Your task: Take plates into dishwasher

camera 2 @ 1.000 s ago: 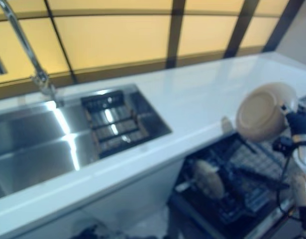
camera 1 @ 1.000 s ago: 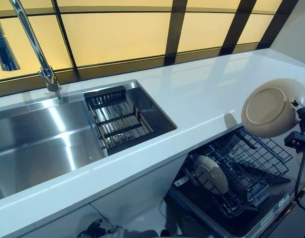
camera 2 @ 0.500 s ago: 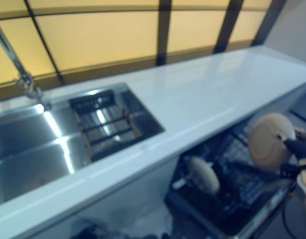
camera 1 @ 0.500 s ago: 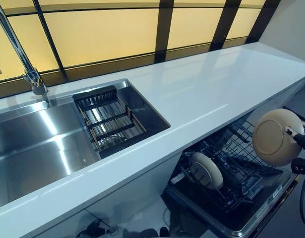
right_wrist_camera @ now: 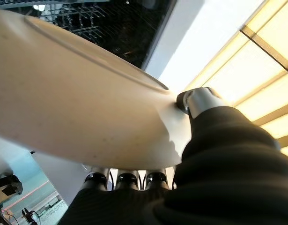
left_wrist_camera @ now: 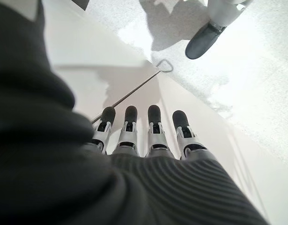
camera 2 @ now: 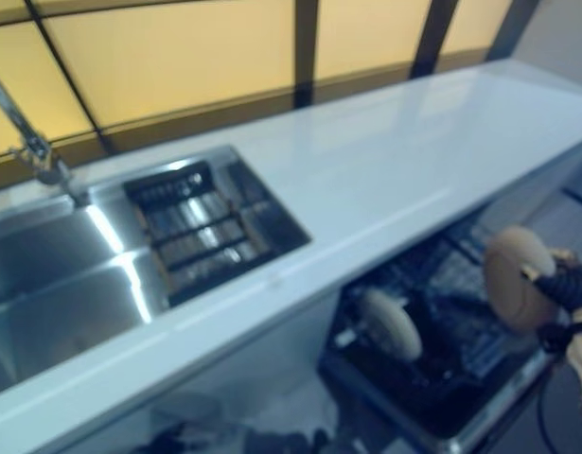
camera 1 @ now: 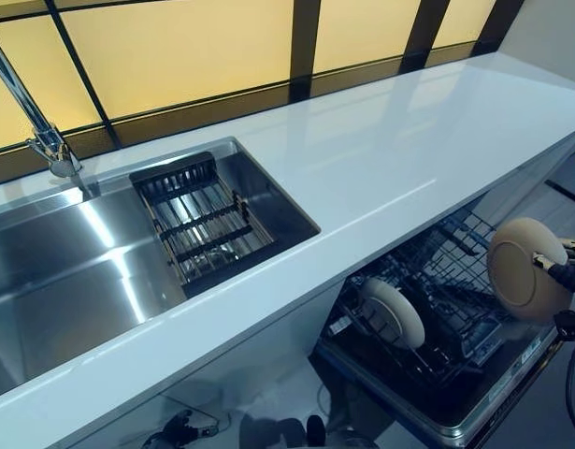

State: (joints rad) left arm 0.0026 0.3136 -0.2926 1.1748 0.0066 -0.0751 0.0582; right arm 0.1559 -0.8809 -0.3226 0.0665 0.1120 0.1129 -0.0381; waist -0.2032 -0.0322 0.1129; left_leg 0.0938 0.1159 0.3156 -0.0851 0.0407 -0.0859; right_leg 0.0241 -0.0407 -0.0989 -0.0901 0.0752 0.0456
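My right hand [camera 1: 572, 278] has its thumb and fingers clamped on a cream plate [camera 1: 524, 269], held on edge over the dishwasher rack [camera 1: 446, 309]. Another plate [camera 1: 393, 313] stands in that rack. My left hand [left_wrist_camera: 144, 140] hangs with fingers straight, slightly apart.

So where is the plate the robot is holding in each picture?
Left eye view: held plate at the right edge, over the dishwasher rack.
Right eye view: same spot.
Left wrist view: not in it.
Right wrist view: fills the upper left.
Shared landmark: the dishwasher rack.
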